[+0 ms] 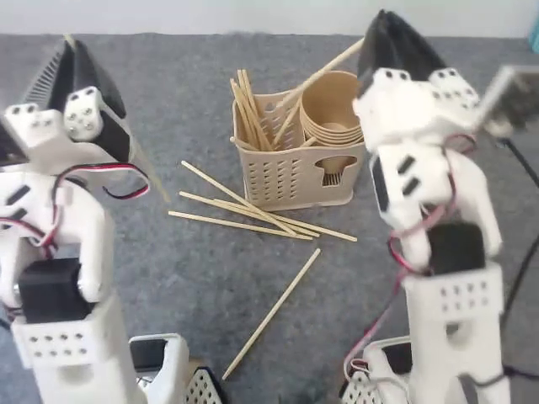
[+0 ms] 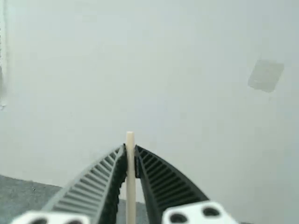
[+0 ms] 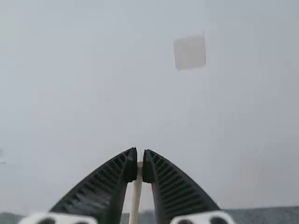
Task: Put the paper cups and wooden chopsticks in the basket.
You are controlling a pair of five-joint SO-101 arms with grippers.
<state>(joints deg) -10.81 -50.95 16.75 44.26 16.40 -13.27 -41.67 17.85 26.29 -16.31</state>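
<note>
The thin pale wooden chopstick (image 2: 130, 186) is clamped in my left gripper (image 2: 130, 150), its long axis running along the closed jaws. A second wooden chopstick (image 3: 135, 196) is pinched likewise in my right gripper (image 3: 139, 157). The beige perforated plastic basket (image 1: 286, 181), holding stacked tan paper cups (image 1: 333, 109), sits below and just beside my right gripper, farther from my left. Loose chopsticks (image 1: 253, 215) lie on the grey carpet (image 1: 168, 286) below, between both.
</note>
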